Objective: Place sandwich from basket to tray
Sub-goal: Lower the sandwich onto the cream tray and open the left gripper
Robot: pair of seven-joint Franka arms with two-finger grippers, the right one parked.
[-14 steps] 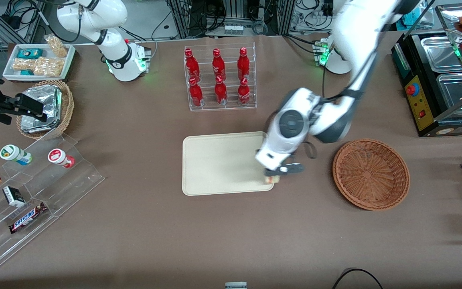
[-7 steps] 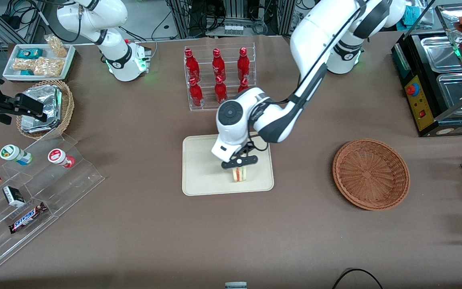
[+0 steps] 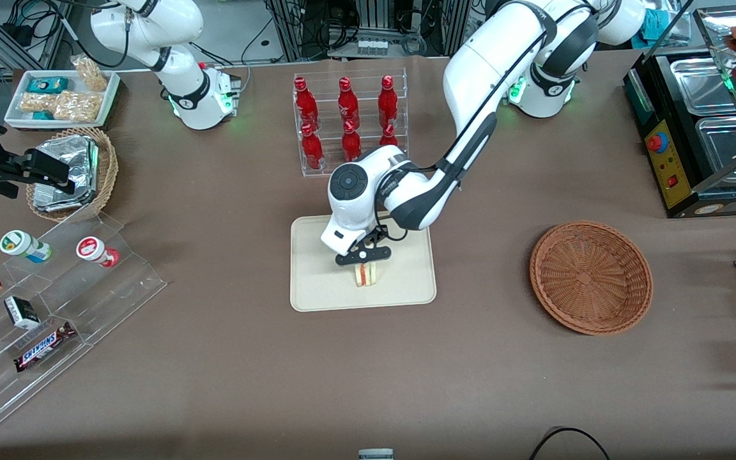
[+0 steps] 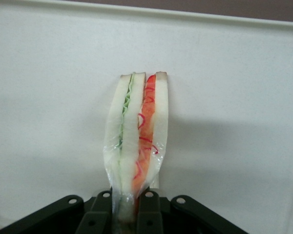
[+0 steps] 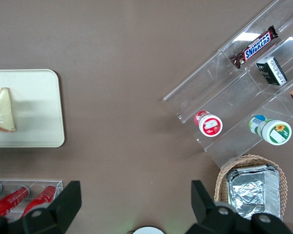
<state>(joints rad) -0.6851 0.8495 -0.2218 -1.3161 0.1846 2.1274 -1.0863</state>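
Front view: the gripper hangs over the middle of the tray, pinching the sandwich; the basket sits toward the working arm's end.
Left wrist view: fingers clamp the sandwich over the tray.
Right wrist view: sandwich over tray.

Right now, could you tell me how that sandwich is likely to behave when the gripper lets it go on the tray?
The gripper, shut on the sandwich, holds it on edge over the tray, so it will probably stay standing. Its thin bread layers look soft and likely squash easily. The clear wrap may be a bit slippery.
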